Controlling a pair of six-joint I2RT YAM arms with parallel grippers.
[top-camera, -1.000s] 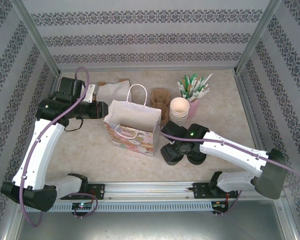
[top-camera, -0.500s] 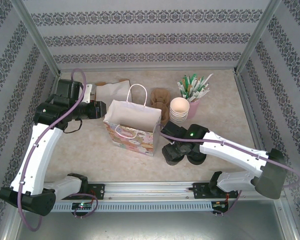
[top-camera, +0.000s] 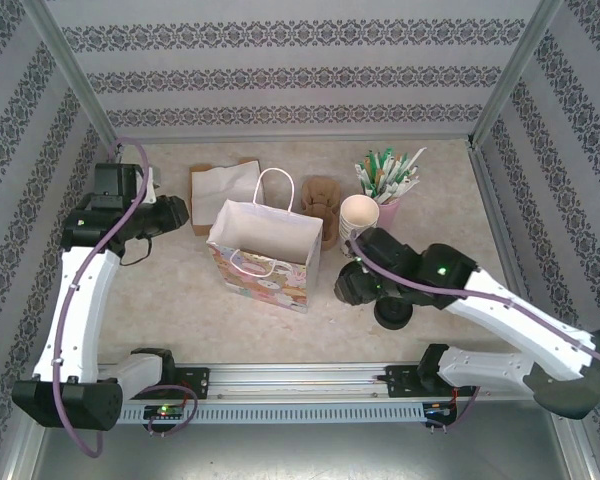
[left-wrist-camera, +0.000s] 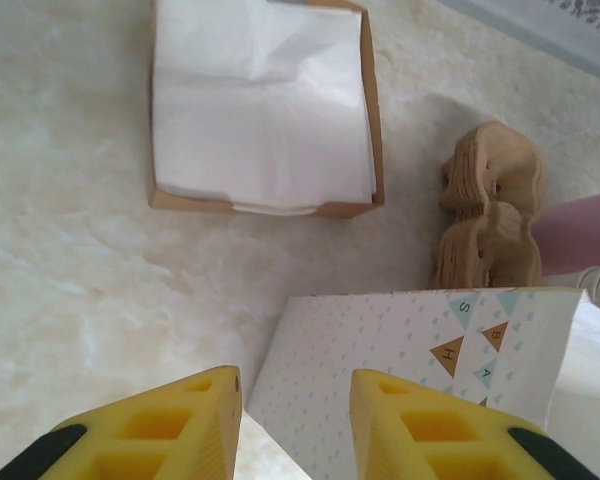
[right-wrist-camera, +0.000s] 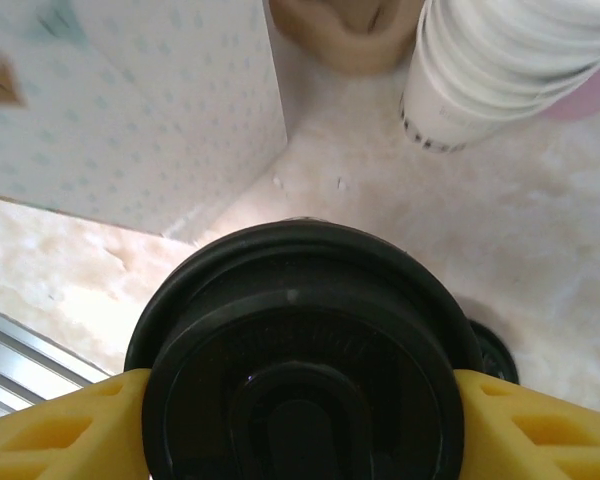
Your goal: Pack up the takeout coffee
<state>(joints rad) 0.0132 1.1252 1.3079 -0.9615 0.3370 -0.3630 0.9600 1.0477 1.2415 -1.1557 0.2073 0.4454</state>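
Gripping the coffee (right-wrist-camera: 300, 330) by its round black lid, my right end effector (right-wrist-camera: 300, 378) is pressing a yellow finger against each side of it, the jaws standing fairly wide to span the lid. The cup body is hanging under the lid, its base lifted clear of the surface (top-camera: 180, 300). Seen from above, I am holding the coffee just right of the bag (top-camera: 270, 285), near its right front corner and outside it. The cup stack (top-camera: 360, 215) is standing just behind, and a squat black lid is sitting just beside, on the near right. The bag is standing upright with its mouth open and its rear white handle raised. A pink holder (top-camera: 388, 215) of green and white sticks is standing right against the cup stack, and a brown stack (top-camera: 323, 200) is sitting between the cup stack and the bag's rear corner. My left end effector (left-wrist-camera: 293, 385) is hovering just left of the bag, pointing toward its patterned side wall, with the jaws partly open and gripping nothing. Beyond it, a brown box (left-wrist-camera: 370, 110) of white napkins (left-wrist-camera: 260, 110) is lying flat on the surface, apart from the bag.
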